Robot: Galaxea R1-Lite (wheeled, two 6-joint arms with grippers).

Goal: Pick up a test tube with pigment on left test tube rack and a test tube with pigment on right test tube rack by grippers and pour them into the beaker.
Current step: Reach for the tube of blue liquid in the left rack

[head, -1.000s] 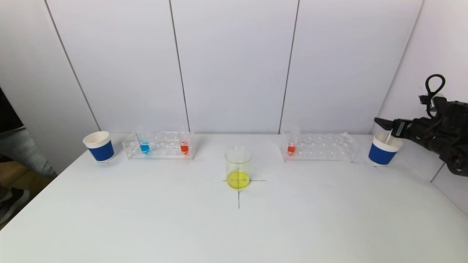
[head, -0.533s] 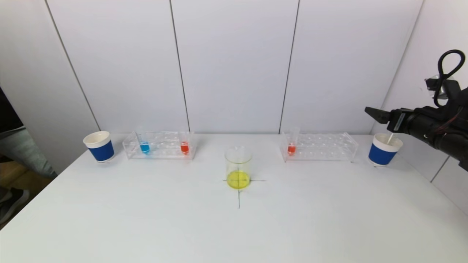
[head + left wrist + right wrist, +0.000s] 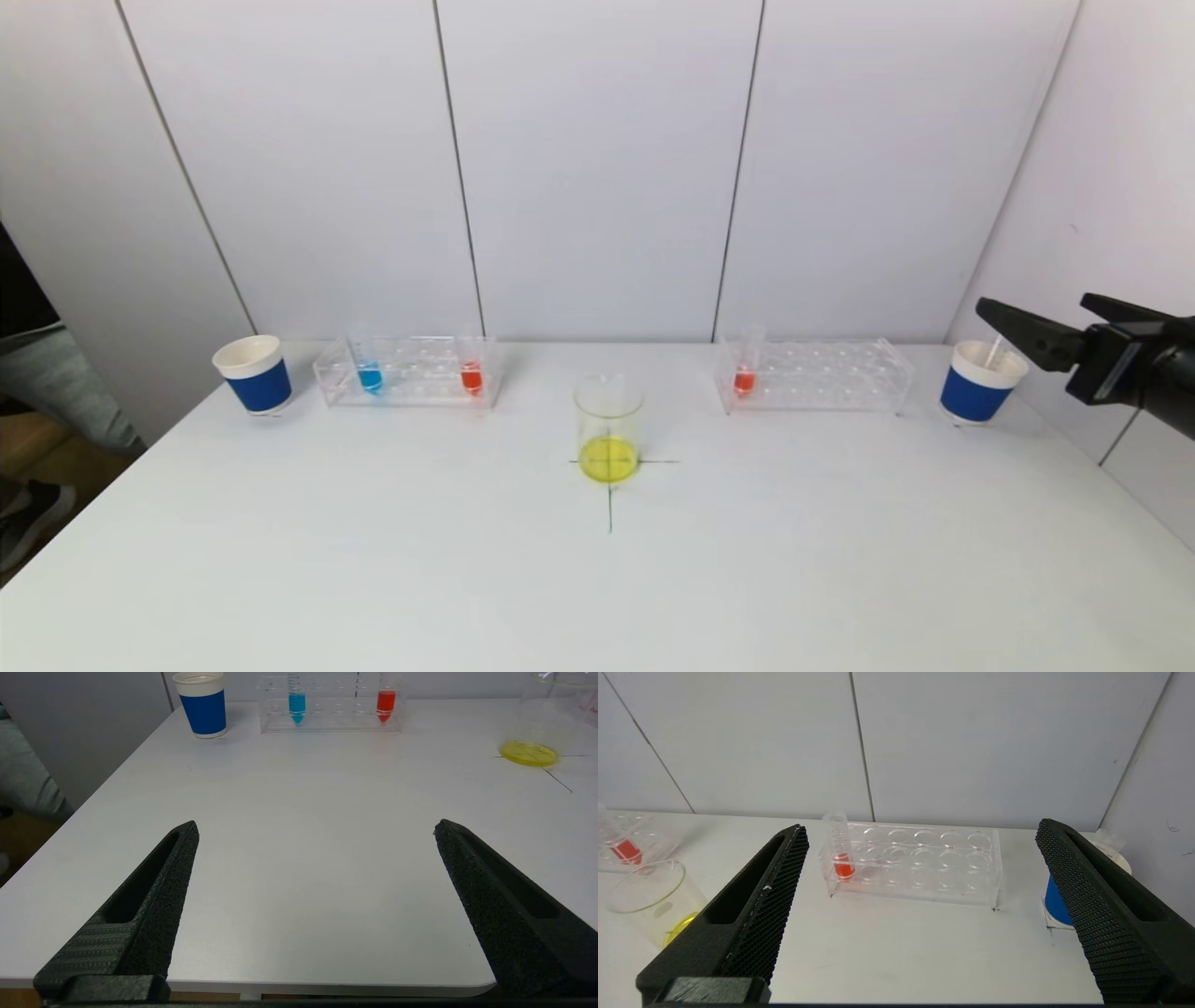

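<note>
I take the beaker (image 3: 608,427) as my landmark: it stands upright on the tabletop (image 3: 597,579) at a drawn cross, with yellow liquid at its bottom. To the left of it and farther back I see the left rack (image 3: 408,371), which holds a blue tube (image 3: 369,371) and a red tube (image 3: 470,371), both upright. Beyond this rack, still more to the left of the beaker, stands a blue cup (image 3: 253,373). To the right of the beaker and farther back is the right rack (image 3: 815,374) with one red tube (image 3: 745,369) at its end nearest the beaker. Past it stands a second blue cup (image 3: 980,382) with a thin stick in it. My right hand (image 3: 1041,327) is in the air well in front of this cup and higher than it, far right of the beaker, fingers wide apart and holding nothing. My left hand (image 3: 315,828) is low over the near tabletop, left of the beaker, also spread open and empty.
</note>
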